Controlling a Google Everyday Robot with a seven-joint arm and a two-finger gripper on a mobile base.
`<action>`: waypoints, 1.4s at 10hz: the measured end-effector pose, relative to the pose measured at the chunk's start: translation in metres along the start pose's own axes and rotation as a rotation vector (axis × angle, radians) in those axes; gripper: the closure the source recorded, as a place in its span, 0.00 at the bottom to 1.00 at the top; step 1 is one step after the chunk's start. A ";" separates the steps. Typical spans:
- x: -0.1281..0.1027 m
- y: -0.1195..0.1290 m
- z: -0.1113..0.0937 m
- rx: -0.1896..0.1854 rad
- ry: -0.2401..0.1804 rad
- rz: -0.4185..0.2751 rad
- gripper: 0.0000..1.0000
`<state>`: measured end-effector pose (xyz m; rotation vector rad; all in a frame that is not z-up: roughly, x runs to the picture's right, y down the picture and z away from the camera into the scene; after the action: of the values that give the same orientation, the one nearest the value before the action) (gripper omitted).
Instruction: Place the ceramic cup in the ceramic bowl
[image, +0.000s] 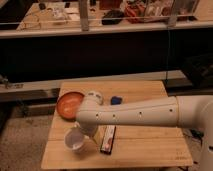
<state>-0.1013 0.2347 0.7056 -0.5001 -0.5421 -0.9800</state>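
Observation:
A white ceramic cup (75, 140) stands upright near the front left of the wooden table (145, 150). An orange-brown ceramic bowl (68, 104) sits behind it at the table's left. My white arm reaches in from the right. The gripper (85, 134) is at the arm's end, right up against the cup's right side and mostly hidden under the wrist. I cannot tell if it holds the cup. The cup is in front of the bowl, apart from it.
A pale flat bar-shaped packet (108, 139) with black edges lies just right of the cup. A small blue object (116, 100) sits behind the arm near the table's middle. A dark counter with a railing and clutter runs along the back.

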 end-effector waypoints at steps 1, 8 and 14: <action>-0.001 0.001 0.002 0.002 -0.002 -0.005 0.20; -0.002 -0.010 -0.023 0.093 0.006 -0.077 0.20; -0.003 -0.003 -0.022 0.123 -0.077 -0.158 0.20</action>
<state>-0.1008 0.2219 0.6877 -0.3902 -0.7148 -1.0739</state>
